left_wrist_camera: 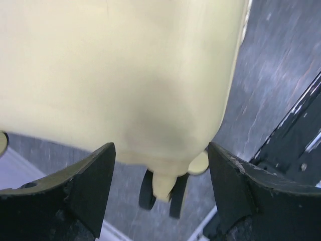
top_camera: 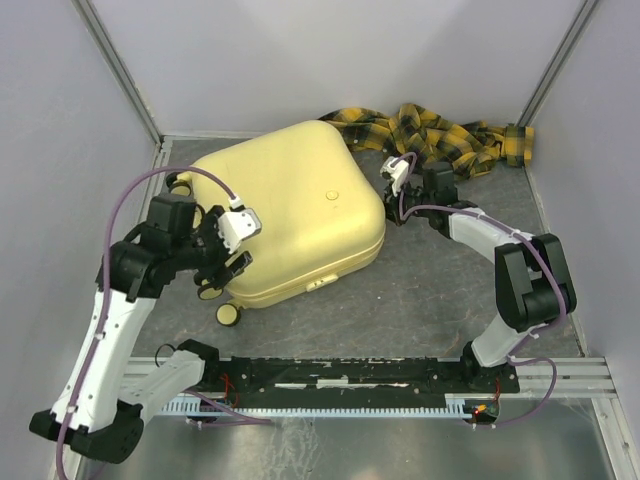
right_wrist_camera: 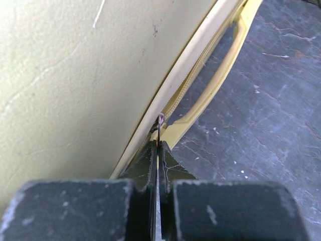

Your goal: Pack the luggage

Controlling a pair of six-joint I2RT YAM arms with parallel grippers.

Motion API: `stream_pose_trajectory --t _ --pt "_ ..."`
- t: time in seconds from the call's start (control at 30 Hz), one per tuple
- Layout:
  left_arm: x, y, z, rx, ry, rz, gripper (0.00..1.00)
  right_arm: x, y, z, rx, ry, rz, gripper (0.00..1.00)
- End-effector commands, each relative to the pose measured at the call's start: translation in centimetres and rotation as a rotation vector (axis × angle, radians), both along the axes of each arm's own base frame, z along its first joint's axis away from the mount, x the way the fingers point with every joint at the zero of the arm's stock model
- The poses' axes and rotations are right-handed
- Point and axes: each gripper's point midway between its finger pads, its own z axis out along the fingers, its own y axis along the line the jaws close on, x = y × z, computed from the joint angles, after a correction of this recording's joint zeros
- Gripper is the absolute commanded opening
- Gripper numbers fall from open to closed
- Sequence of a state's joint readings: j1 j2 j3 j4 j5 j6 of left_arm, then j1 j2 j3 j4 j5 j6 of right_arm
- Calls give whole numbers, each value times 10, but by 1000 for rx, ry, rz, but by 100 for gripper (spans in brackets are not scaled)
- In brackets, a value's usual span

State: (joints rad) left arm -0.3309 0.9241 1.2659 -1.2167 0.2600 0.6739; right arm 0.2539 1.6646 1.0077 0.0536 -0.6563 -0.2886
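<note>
The luggage (top_camera: 290, 205), a pale-yellow hard-shell suitcase, lies shut and flat on the grey table. My left gripper (top_camera: 222, 250) is open at its near left corner. In the left wrist view the fingers of that gripper (left_wrist_camera: 160, 150) stand on either side of the corner's black twin wheel (left_wrist_camera: 160, 191) without touching it or the shell (left_wrist_camera: 115, 75). My right gripper (top_camera: 393, 180) is at the suitcase's right side. In the right wrist view it (right_wrist_camera: 158, 145) is shut on the thin metal zipper pull (right_wrist_camera: 160, 123), next to the yellow handle (right_wrist_camera: 220, 75).
A yellow-and-black plaid cloth (top_camera: 440, 135) lies crumpled against the back wall at the right. White walls close in the left, back and right sides. A black rail (top_camera: 340, 375) with both arm bases runs along the near edge.
</note>
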Motion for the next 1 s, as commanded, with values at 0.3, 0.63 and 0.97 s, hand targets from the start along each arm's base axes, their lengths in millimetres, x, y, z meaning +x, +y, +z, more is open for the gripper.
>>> stream_pose_trajectory --t 0.3,0.63,0.97 --pt "90 5 90 -552 -110 540 81 -40 45 29 95 -46 192 2" --pt "171 106 28 -716 27 897 83 -45 61 37 93 -123 226 2" --pt "211 59 -29 -891 323 617 85 -83 81 42 116 -135 245 2"
